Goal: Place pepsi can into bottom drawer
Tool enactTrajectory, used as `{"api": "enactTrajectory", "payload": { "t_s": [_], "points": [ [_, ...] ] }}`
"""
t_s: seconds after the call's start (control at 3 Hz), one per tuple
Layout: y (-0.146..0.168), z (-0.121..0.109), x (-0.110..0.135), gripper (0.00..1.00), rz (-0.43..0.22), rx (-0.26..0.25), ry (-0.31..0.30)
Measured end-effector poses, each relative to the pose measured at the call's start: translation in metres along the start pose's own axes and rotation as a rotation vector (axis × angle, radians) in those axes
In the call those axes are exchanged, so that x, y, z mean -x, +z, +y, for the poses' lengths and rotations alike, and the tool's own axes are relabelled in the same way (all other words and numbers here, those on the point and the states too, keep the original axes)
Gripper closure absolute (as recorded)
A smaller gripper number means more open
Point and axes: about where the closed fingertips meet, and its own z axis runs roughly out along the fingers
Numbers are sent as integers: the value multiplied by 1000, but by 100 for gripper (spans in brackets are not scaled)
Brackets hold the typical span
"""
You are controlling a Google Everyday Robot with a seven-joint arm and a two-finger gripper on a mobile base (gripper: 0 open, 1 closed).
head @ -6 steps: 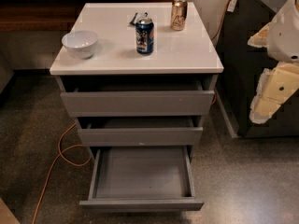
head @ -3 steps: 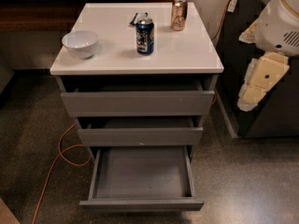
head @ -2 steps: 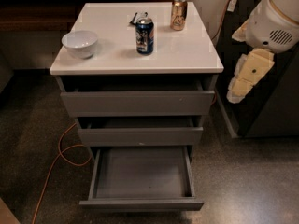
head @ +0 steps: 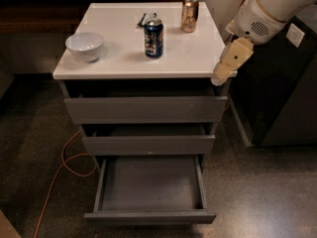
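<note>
On the table, the pepsi can stands right of the bowl and before the gold can; the gripper is at its right edge, the bottom drawer below.

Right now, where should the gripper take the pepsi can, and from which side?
Probably grip the pepsi can across its mid-body, coming from the right, where the gripper hangs by the tabletop's edge. The can stands upright, apart from the bowl on its left and the gold can behind-right.
</note>
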Motion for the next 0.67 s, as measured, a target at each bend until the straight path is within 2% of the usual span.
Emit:
{"api": "enactTrajectory", "payload": {
  "t_s": [0.67],
  "points": [
    [65, -78, 76, 0, -213, 6, 224]
  ]
}}
